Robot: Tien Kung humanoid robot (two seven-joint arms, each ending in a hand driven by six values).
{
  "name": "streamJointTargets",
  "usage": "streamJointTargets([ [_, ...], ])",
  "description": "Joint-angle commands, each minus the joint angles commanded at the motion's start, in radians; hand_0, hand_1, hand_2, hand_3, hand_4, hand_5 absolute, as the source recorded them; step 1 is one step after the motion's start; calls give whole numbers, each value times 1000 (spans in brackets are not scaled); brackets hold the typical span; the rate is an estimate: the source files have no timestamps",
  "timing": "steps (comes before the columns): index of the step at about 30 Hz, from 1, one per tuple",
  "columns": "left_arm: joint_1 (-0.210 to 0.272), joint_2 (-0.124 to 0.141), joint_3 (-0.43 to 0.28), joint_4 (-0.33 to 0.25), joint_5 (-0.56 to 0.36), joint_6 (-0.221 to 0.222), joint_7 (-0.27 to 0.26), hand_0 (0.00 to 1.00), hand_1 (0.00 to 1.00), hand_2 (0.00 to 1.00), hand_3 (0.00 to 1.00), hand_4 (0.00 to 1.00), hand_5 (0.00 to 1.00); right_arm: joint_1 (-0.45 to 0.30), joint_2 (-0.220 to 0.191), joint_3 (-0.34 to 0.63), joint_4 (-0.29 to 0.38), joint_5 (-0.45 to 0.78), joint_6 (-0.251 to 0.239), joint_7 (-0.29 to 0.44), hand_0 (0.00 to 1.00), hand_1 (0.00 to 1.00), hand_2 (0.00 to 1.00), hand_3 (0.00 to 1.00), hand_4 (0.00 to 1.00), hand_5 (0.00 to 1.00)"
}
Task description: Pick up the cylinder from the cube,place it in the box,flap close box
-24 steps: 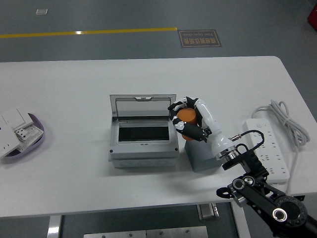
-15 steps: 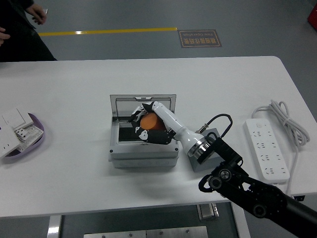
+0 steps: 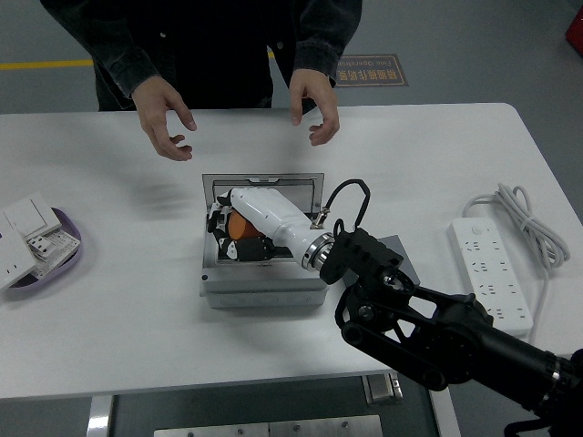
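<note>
my right hand (image 3: 239, 238) was curled round the orange cylinder (image 3: 238, 226) down inside the open box (image 3: 262, 289), with a person's hands (image 3: 164, 116) hovering over the table (image 3: 109, 337).

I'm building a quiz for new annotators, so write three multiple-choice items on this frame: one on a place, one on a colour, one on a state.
1. Where is the cylinder?
A. On the power strip
B. Over the opening of the box, in the right hand
C. In the purple tray

2. What colour is the cylinder?
A. Orange
B. Green
C. Blue

3. How is the box's lid?
A. Shut flat
C. Lying off on the table
B. Raised at the box's far side

Key: 1 B, the right hand has its fingers curled round the cylinder above the dark opening of the box. 2 A, orange shows between the fingers. 3 B, the lid stands up behind the opening, near the person's hands, which hover over the table and touch nothing.
</note>
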Motion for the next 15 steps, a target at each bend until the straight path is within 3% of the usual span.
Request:
streamJointTargets([
  [4,-1,1,-1,0,2,0,0,588,613,607,634,654,167,0,7,-11,-7,-68,17,-67,2,87,193,167,2,2],
  [6,-2,1,-1,0,2,0,0,588,613,606,634,655,170,-2,11,-17,-11,-86,12,-80,2,85,222,215,2,2],
  [11,-4,0,1,0,1,0,-1,588,613,606,634,655,170,-5,15,-24,-19,-108,-8,-80,2,85,222,215,2,2],
  [12,-4,0,0,0,2,0,0,588,612,606,633,655,170,-6,14,-24,-20,-105,-13,-77,2,118,313,427,2,2],
  [15,-4,1,-1,0,4,0,0,588,612,606,633,655,170,-7,12,-25,-23,-91,-15,-70,2,118,313,427,2,2],
])
